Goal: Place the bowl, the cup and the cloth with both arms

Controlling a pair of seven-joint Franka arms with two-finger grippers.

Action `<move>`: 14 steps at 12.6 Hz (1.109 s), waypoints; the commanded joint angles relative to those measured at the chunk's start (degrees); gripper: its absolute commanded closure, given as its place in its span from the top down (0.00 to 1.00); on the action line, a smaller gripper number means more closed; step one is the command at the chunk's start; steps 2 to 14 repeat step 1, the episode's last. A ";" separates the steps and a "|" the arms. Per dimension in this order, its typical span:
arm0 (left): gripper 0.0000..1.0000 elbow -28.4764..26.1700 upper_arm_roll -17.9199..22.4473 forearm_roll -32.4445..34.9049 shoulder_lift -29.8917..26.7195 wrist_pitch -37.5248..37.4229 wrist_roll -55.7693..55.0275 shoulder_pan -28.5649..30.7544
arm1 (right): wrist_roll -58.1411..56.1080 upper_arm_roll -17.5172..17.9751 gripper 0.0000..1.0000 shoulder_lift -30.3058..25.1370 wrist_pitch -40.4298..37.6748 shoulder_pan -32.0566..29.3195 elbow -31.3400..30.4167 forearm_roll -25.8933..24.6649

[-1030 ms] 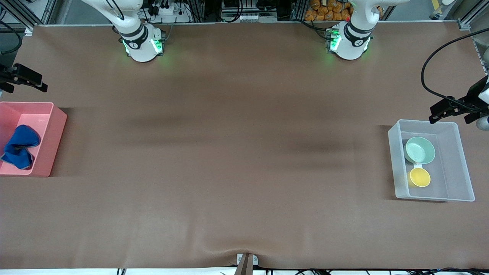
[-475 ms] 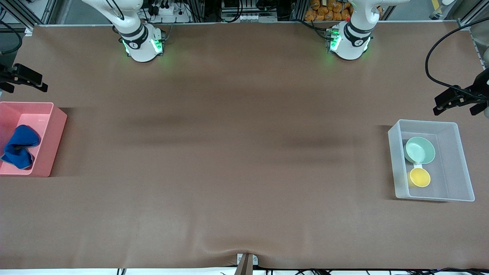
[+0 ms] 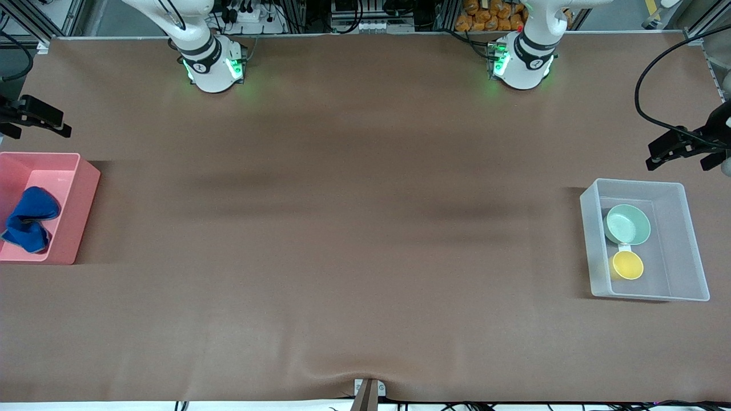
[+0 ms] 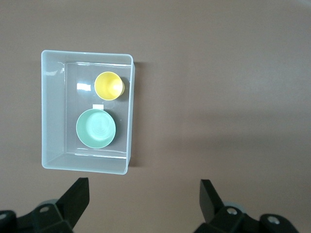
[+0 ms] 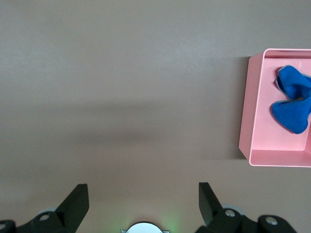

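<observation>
I see the bowl [image 3: 628, 224] and the cup [image 3: 627, 265] both sitting in the clear bin [image 3: 690, 240] at the left arm's end of the table [image 3: 354, 240]. The bowl is farther from the front camera than the cup, and the two sit just beside each other with a small white tag [image 3: 625, 248] between them. In the left wrist view the bowl [image 4: 96, 128] and cup [image 4: 109, 85] stand upright inside the bin [image 4: 52, 111], closer to one long wall than the other.

The cloth [image 3: 27, 219] lies crumpled in the pink bin [image 3: 77, 200] at the right arm's end of the table. The right wrist view shows the cloth [image 5: 291, 99] bunched against the floor of that pink bin [image 5: 250, 121].

My left tool [image 3: 682, 151] hangs in the air over the table edge near the clear bin, not over its contents; its fingers [image 4: 77, 196] are spread wide with nothing between them. A black cable [image 3: 648, 85] loops above it.

My right tool [image 3: 34, 117] hangs over the table edge near the pink bin. Its fingers [image 5: 77, 201] are also spread apart and hold nothing.

The wide middle of the table shows only soft shadows and a few wrinkles in the brown cover.
</observation>
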 commanded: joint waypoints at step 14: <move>1.00 0.47 0.22 -0.79 -0.25 -1.04 -0.32 -0.16 | -0.70 0.33 1.00 -0.82 -0.39 -0.49 -0.53 -0.43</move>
